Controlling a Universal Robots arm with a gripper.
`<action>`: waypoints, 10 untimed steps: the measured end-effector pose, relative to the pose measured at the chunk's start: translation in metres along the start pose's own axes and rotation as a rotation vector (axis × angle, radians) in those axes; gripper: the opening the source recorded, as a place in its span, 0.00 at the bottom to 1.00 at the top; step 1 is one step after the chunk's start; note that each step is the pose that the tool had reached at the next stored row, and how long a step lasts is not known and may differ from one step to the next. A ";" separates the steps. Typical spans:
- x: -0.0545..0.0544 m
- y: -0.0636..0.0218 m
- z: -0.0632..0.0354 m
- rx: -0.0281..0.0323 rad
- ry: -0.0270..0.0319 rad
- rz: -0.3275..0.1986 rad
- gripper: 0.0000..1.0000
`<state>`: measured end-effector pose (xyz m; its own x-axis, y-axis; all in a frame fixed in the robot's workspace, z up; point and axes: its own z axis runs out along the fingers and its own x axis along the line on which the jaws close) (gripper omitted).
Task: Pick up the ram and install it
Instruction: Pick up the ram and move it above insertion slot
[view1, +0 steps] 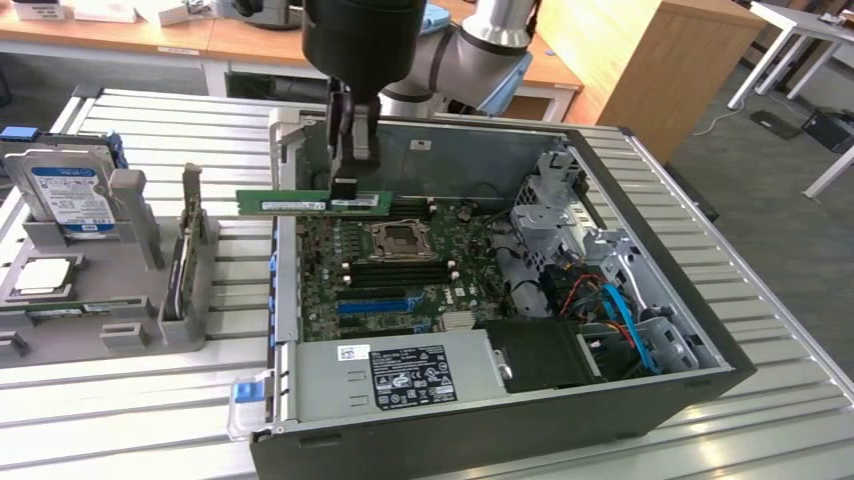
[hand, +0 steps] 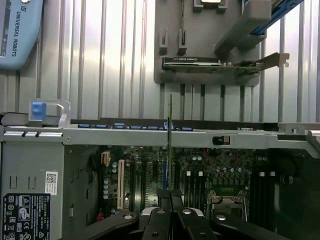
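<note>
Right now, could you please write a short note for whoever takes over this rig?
Gripper: shut on the ram, holding it level in the air over the motherboard in the open computer case.
Done: ram picked up and hanging above the case.
Left: ram not yet seated in a slot on the board.

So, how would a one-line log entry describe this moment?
tool: shut on ram | ram: held level over open computer case | seated in slot: not yet
</note>
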<state>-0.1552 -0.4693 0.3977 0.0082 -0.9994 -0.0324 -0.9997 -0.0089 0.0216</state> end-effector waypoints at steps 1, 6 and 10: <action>0.000 -0.0028 -0.0001 0.0000 0.0000 0.000 0.12; 0.000 -0.0149 -0.0003 -0.0003 0.0000 0.000 0.12; 0.000 -0.0239 -0.0005 -0.0004 0.0000 0.000 0.12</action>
<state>-0.1313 -0.4694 0.3977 0.0081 -0.9994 -0.0324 -0.9997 -0.0088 0.0220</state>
